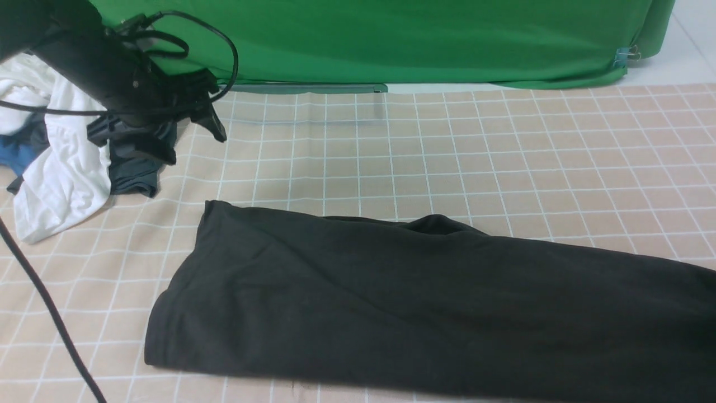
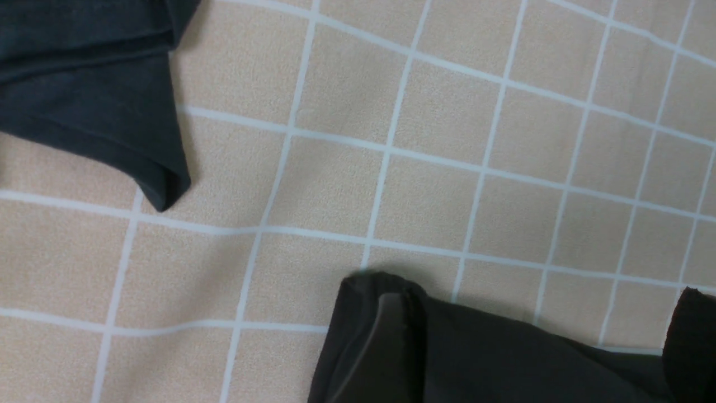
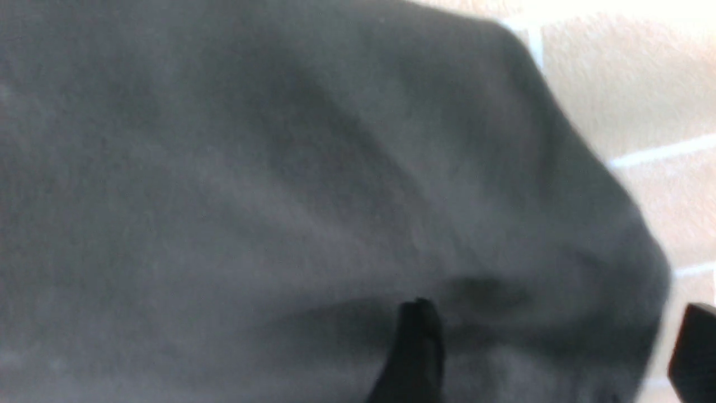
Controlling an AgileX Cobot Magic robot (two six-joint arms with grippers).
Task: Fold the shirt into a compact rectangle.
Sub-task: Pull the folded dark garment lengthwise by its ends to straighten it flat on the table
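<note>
The black shirt (image 1: pixel 391 302) lies folded into a long band across the near half of the checked tablecloth (image 1: pixel 447 157) and runs off the right edge of the front view. My left gripper (image 1: pixel 193 146) hangs above the table, beyond the shirt's far left corner. Its fingers stand wide apart and hold nothing. In the left wrist view an edge of the shirt (image 2: pixel 531 358) shows below the left gripper (image 2: pixel 537 285). My right gripper (image 3: pixel 559 307) is out of the front view. It stands open close over the shirt (image 3: pixel 279 196), near the cloth's edge; whether it touches is unclear.
A pile of clothes sits at the far left: a white shirt (image 1: pixel 56 168), a dark grey-green shirt (image 1: pixel 134 179) (image 2: pixel 84 84) and some blue cloth (image 1: pixel 17 157). A black cable (image 1: pixel 50 313) crosses the left front. A green backdrop (image 1: pixel 391 39) closes the far side.
</note>
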